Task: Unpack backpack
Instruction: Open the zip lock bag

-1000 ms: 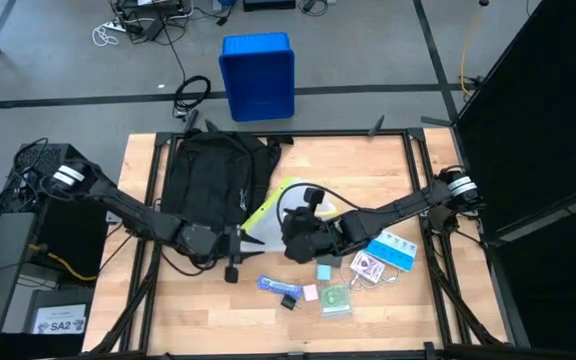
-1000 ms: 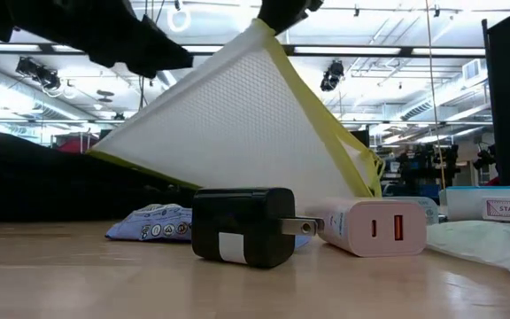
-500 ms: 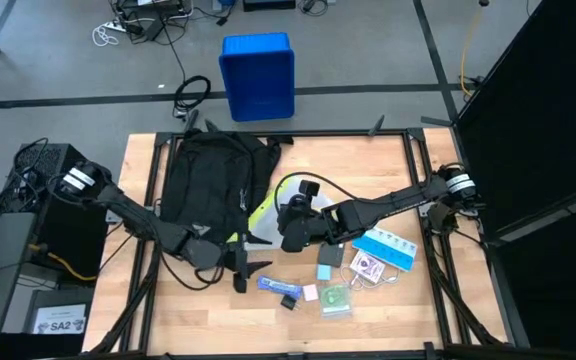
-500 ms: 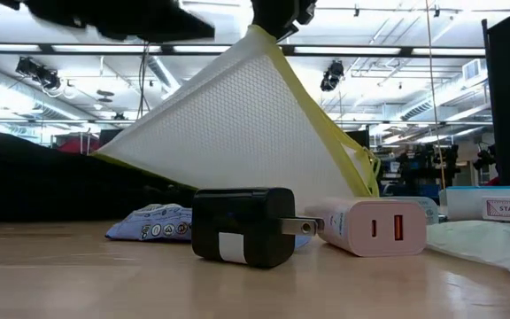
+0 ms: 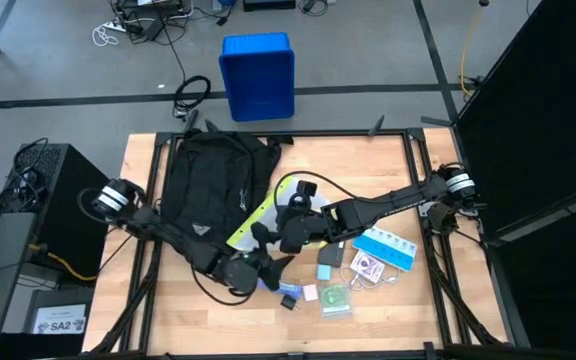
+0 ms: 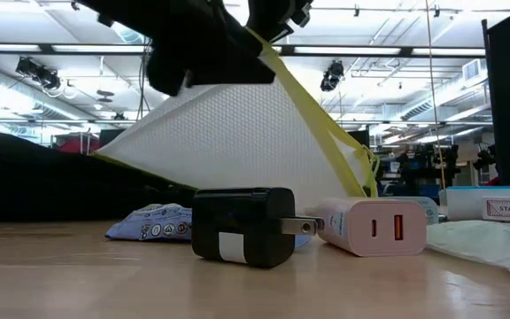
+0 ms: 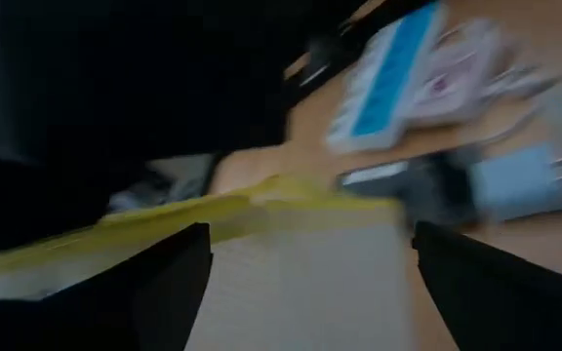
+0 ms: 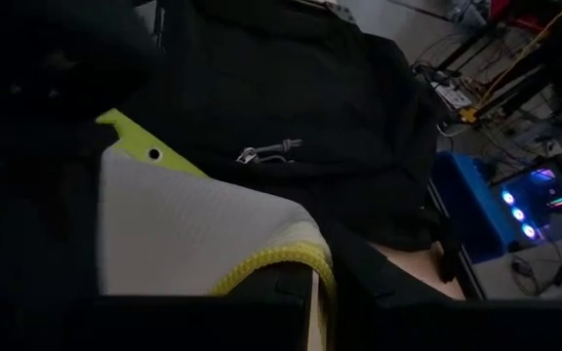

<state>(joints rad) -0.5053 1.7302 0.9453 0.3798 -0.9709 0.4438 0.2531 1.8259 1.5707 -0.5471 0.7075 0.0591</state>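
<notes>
Rounded black fabric backpack (image 5: 213,175), right hand (image 5: 290,232) pinching white mesh yellow-trimmed pouch (image 6: 237,146), left hand (image 5: 265,262) spread wide, empty.

My counter (image 5: 388,170) is a pale wooden top inside a dark frame. The backpack (image 5: 211,178) lies flat on its far left part. Toward the near edge a scatter of small things rests on the wood: a blue and white box (image 5: 388,248), a card pack (image 5: 367,267) just beside it, a light blue block (image 5: 329,256), a clear green-tinted pouch (image 5: 335,300), and a blue wrapper (image 6: 151,222). A black plug charger (image 6: 244,227) sits next to a pink charger (image 6: 373,228).
</notes>
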